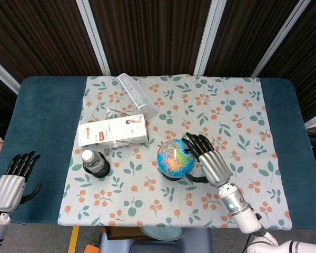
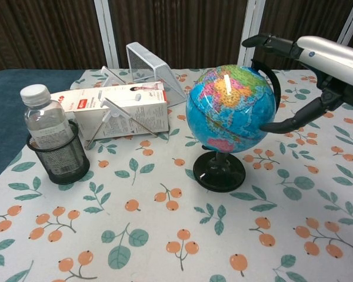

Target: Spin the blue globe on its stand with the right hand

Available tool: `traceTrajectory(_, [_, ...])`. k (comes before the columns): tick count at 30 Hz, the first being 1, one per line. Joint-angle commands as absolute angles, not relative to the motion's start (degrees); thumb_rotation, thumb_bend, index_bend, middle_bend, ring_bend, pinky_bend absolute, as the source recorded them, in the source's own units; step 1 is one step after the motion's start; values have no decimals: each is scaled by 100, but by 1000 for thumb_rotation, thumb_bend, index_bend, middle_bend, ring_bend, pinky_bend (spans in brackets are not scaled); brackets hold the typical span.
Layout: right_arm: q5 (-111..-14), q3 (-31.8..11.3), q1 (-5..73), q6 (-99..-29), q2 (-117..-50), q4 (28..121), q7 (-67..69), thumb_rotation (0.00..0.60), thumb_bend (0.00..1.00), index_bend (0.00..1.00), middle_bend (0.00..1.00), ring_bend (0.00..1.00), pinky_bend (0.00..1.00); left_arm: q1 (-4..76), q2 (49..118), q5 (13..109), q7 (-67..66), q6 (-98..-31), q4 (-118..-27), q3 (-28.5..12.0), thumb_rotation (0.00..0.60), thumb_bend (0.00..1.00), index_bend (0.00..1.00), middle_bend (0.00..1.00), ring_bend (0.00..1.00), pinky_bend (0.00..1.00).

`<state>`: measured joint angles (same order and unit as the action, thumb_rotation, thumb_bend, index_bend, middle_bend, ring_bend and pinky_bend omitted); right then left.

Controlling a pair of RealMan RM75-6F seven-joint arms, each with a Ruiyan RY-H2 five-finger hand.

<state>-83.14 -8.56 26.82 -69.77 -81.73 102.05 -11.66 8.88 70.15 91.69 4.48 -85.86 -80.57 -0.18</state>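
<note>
The blue globe [image 1: 175, 158] [image 2: 232, 110] stands upright on its black round stand [image 2: 223, 174] on the flowered cloth, right of the table's middle. My right hand [image 1: 208, 158] [image 2: 313, 69] is spread open against the globe's right side, its fingers [image 2: 265, 40] reaching over the top of the black arc and its thumb [image 2: 285, 124] touching the lower right of the sphere. It holds nothing. My left hand [image 1: 15, 176] is held open above the blue table at the front left, far from the globe, seen in the head view only.
A clear bottle [image 2: 44, 121] stands in a black mesh cup [image 2: 60, 156] left of the globe. A white and red box [image 2: 115, 108] with a metal wire stand leaning on it lies behind, and a clear plastic case [image 2: 152, 70] sits further back. The cloth [image 2: 165, 235] covers the table's middle.
</note>
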Motion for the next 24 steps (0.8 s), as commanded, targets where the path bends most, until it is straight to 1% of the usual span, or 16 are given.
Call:
traceTrajectory(1, [-8232, -890, 2685, -6959, -8139, 10154, -1131, 600, 247, 0, 0, 0, 0, 884, 7021, 9168, 423, -8581, -8057, -13, 600, 384, 23, 0, 0, 2])
traceTrajectory(19, [-7580, -1163, 2833, -6771, -8299, 9425, -980, 600, 248, 0, 0, 0, 0, 887, 7046, 9126, 347, -8539, -8055, -26, 600, 382, 24, 0, 0, 2])
traceTrajectory(24, [-7525, -1187, 2862, -6772, -8336, 9286, -986, 600, 248, 0, 0, 0, 0, 891, 7049, 9105, 336, -8518, -8048, -32, 600, 382, 24, 0, 0, 2])
